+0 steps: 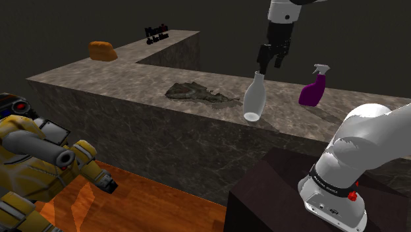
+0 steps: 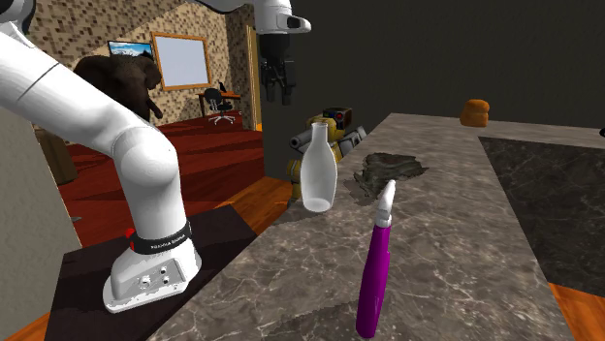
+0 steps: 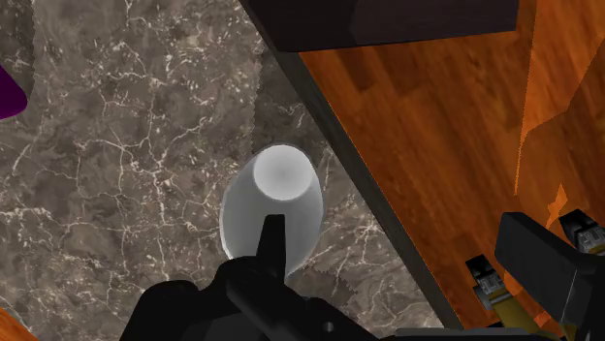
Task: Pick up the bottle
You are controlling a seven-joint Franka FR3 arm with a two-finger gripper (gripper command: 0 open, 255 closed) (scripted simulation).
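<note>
The bottle [image 1: 254, 99], drawn plain white with a wide body and a narrow neck, stands upright on the grey marbled counter [image 1: 132, 99], close to the edge that faces the stand [image 1: 263, 194]. In the shoulder view it sits between a dark blotchy patch [image 1: 197, 92] to its left and a purple spray bottle [image 1: 313, 89] with a pale trigger head to its right, apart from both. The tool [image 1: 271, 66] hangs higher than the bottle and off to one side of its neck, pointing down. Its 2 fingers [image 1: 261, 66] stand apart in both exterior views, their tips above and to one side of the bottle's mouth and clasping nothing. The second exterior view shows the same thing from the other side: the tool [image 2: 276, 97] is up and to the left of the bottle [image 2: 318, 172], and the spray bottle [image 2: 376, 276] stands upright nearer the camera. From the wrist, the bottle [image 3: 271, 199] is seen from above, its round top off to one side of the tool, with a black finger crossing its lower side. Just beyond the counter's edge lies an orange wooden floor [image 3: 436, 145]. A yellow toy robot [image 1: 39, 158] stands on that floor below the counter. At the counter's far end rests an orange-brown lump [image 1: 102, 51].
</note>
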